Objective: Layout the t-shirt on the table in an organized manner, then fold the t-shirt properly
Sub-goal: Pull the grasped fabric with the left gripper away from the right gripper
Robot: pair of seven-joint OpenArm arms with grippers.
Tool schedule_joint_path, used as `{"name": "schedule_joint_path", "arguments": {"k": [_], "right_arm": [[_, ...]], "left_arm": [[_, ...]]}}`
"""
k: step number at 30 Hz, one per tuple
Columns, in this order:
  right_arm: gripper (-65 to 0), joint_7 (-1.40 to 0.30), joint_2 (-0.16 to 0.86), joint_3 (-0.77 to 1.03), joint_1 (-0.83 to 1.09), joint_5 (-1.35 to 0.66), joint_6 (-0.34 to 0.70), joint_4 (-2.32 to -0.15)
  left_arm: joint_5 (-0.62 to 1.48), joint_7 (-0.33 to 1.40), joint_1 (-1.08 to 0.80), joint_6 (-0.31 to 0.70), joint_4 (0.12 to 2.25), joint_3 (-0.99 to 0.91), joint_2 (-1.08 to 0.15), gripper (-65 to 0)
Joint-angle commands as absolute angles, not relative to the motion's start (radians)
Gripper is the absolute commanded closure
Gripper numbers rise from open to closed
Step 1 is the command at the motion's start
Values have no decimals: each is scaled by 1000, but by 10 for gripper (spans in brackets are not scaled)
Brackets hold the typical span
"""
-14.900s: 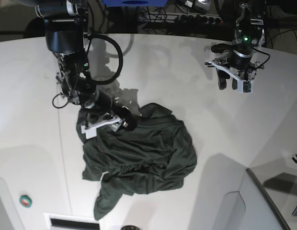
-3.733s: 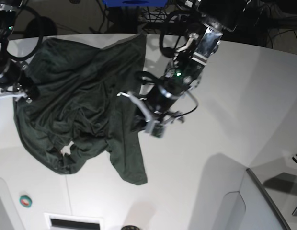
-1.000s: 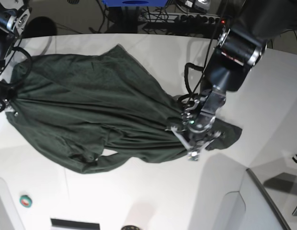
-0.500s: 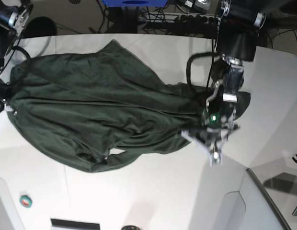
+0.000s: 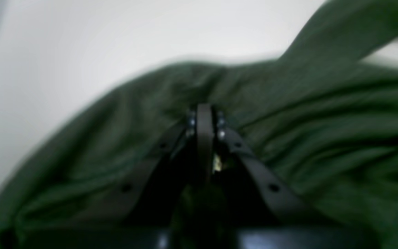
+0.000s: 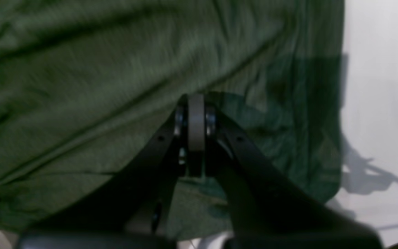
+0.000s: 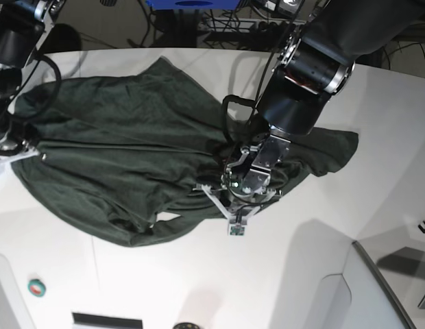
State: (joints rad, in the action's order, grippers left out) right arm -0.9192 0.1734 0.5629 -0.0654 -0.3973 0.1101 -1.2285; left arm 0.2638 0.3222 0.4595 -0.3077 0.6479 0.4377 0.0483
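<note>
— While both arms are down on the cloth, how do the end effectors stand?

— Each is pinched tight. The left end effector (image 5: 204, 116) has its fingers pressed together with folds of the t-shirt (image 5: 306, 145) bunched around the tips; its wrist view is blurred, so I cannot tell how much fabric sits between them. In the base view it (image 7: 238, 221) lies at the shirt's near edge, toward the middle of the worktop (image 7: 301, 274).

— And the other one?

— The right end effector (image 6: 196, 119) is likewise clamped closed, right against the green knit (image 6: 116, 69), close to a straight fabric edge with bare white surface (image 6: 382, 86) beyond. In the base view that arm stands at the far left, and its tip is hidden against the garment's left edge (image 7: 24, 147).

— Where is the shirt itself?

— Spread wide across the far half of the worktop, stretched between the two arms, wrinkled, with a flap reaching out to the right (image 7: 336, 147) past the left arm.

— What stands in the way?

— The thick left arm (image 7: 301, 89) crosses over the shirt's right part and hides it. A black cable loops beside that arm.

— Anything else around?

— A small green-and-red round object (image 7: 36, 288) near the front left, a dark slot (image 7: 106, 321) at the front edge, a grey raised panel (image 7: 377, 288) at the right corner and a small black hook (image 7: 423, 227) beside it. All lie well apart from the shirt.
</note>
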Motion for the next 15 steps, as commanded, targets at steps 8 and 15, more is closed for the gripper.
{"name": "schedule_joint_path", "arguments": {"k": [8,15], "right_arm": [[0,-908,255,567,-125,-398,114,-1106],[0,-806,268,565,-136,-398,114,-980]], "left_arm": [[265,240,509,-317,532,424,-24,0],[271,240,506,-317,538,423,-137,0]]}}
